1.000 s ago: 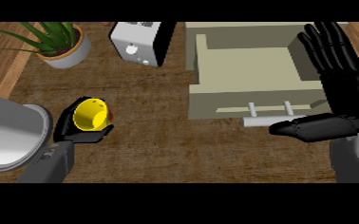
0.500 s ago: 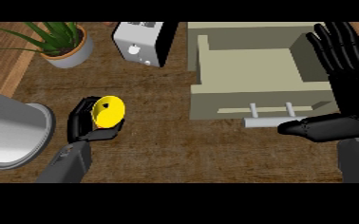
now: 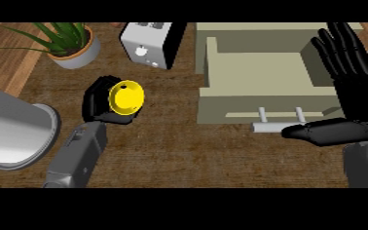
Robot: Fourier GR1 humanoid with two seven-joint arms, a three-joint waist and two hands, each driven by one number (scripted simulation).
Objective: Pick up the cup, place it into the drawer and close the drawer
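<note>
A yellow cup (image 3: pixel 126 97) is held above the wooden counter at the left of the head view, its mouth turned toward me. My left hand (image 3: pixel 99 102) is curled round it from the left. The beige drawer (image 3: pixel 259 73) stands pulled out at the right, with nothing inside it and its bar handle (image 3: pixel 277 125) at the front. My right hand (image 3: pixel 345 78) stands open at the right edge over the drawer's right side, fingers up and thumb out beside the handle.
A white toaster (image 3: pixel 149 44) stands at the back, left of the drawer. A potted plant (image 3: pixel 68 44) sits at the back left. A large grey metal pot (image 3: pixel 22 134) lies at the left edge, close to my left forearm.
My left hand has lifted the cup up and to the right, toward the drawer. The pot is still at the left edge of the view. The right hand has barely moved.
</note>
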